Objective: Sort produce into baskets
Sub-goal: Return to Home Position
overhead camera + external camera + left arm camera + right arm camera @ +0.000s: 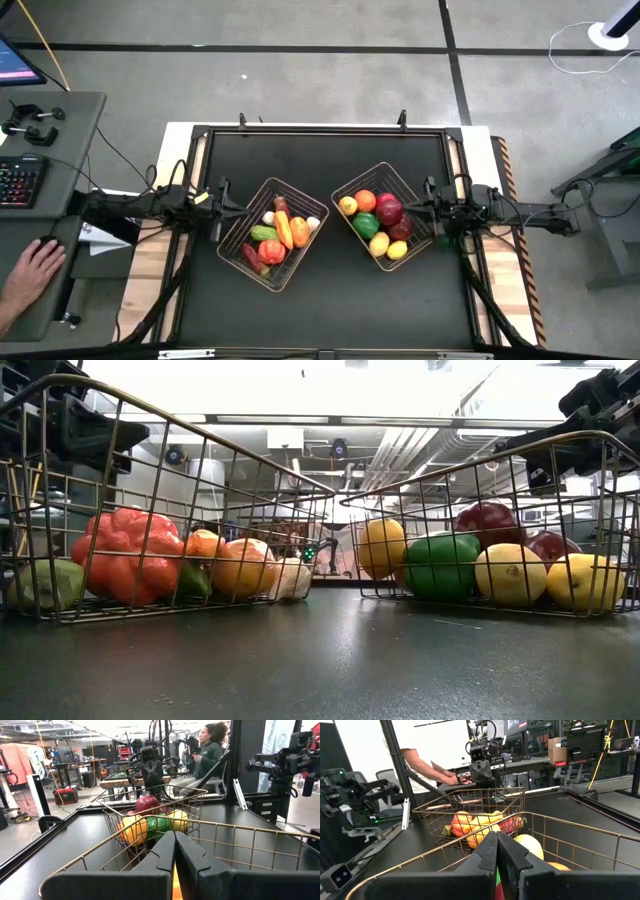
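Note:
Two copper wire baskets stand on the black table. The left basket [303, 252] holds an orange piece [285, 232], a green one [264, 233], a red pepper [125, 555] and a white piece [313, 222]. The right basket [358, 179] holds an orange [365, 200], a dark red apple [389, 209], a green piece [440, 565] and yellow lemons [510, 573]. My left gripper [226, 206] is shut at the left basket's left rim. My right gripper [428, 208] is shut at the right basket's right rim. My left gripper has its shut fingers [162, 852] level over the left basket's rim wire [125, 847], coming from the table's left. The fingers hide the rim there, so I cannot tell whether they touch it. My right gripper has its shut fingers [510, 855] level over the right basket's rim wire [445, 850], coming from the table's right. The rim is hidden behind them, so I cannot tell whether they touch it.
The table has a raised black frame [320, 130]. A person's hand [30, 270] lies on the desk to the left, beside a keyboard [18, 180]. A person sits beyond the table in the left wrist view [210, 750], and an arm [420, 762] reaches over the desk.

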